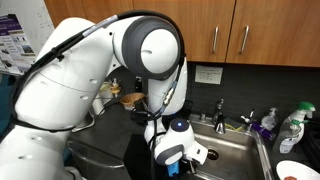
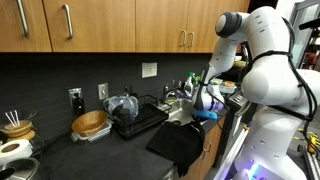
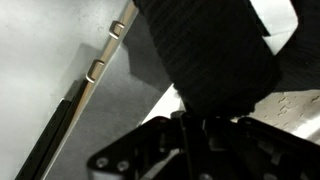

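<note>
The arm (image 2: 262,60) bends down from the right of an exterior view over the sink edge. Wood cabinets (image 2: 100,25) run along the wall above a dark worktop (image 2: 55,150).

The steel sink (image 1: 238,150) sits in the worktop, with a tap (image 1: 220,108) behind its basin; the basin looks empty. A black rack (image 2: 142,117) stands left of the sink and holds 1 clear vessel (image 2: 122,104). A wooden bowl (image 2: 90,123) sits just beside the rack, with nothing visible in it.

The black cloth (image 2: 180,143) is draped over the worktop's front edge, just below the hand. Its long axis runs down from the hand toward the floor, and its lower end hangs free off the edge. The room in front of the worktop below it is open. Behind the sink the way is tighter, with 2 bottles (image 1: 292,128) near the tap.

The hand (image 2: 207,108) is closed on a fold of the cloth. In the wrist view the cloth bunches up straight from the fingertips (image 3: 188,118), next to a pale panel (image 3: 50,70).
</note>
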Tool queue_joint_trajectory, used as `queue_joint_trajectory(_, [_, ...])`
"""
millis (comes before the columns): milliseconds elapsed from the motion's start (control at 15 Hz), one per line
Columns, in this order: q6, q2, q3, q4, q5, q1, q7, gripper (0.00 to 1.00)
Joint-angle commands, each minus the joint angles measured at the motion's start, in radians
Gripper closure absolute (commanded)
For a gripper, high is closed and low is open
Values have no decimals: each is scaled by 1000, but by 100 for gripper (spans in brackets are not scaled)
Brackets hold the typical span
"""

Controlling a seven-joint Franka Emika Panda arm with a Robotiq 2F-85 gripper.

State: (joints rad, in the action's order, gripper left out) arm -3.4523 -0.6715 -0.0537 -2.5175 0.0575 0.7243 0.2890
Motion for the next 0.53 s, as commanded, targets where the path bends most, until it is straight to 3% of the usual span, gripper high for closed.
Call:
queue_joint_trajectory(0, [-3, -64, -19, 45, -33, 50, -30, 98])
queue_joint_trajectory(467, [-3, -70, -33, 47, -48, 79, -42, 98])
